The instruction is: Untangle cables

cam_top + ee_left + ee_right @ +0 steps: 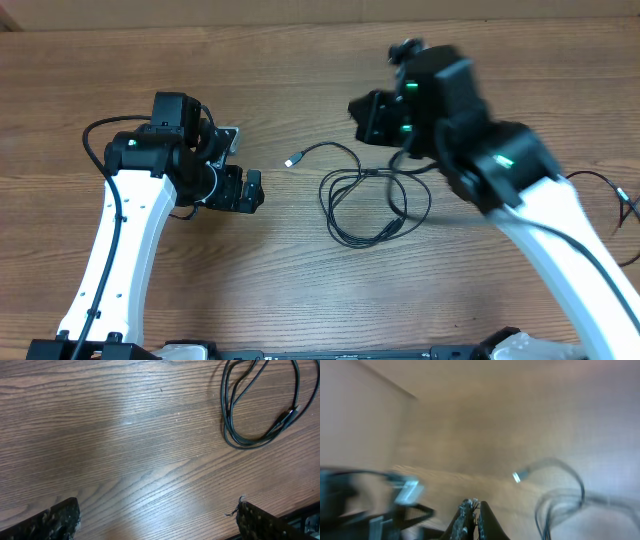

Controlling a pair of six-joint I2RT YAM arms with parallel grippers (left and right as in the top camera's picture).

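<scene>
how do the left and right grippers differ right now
The left gripper stands wide open; the right gripper is shut tight. The left wrist view is sharp, the right one blurred. Shared: both are empty, with the cables lying loose on the table.

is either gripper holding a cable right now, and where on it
Nothing is held. The left gripper is open, the right gripper is shut on nothing visible, and the cables lie loose on the table.
</scene>
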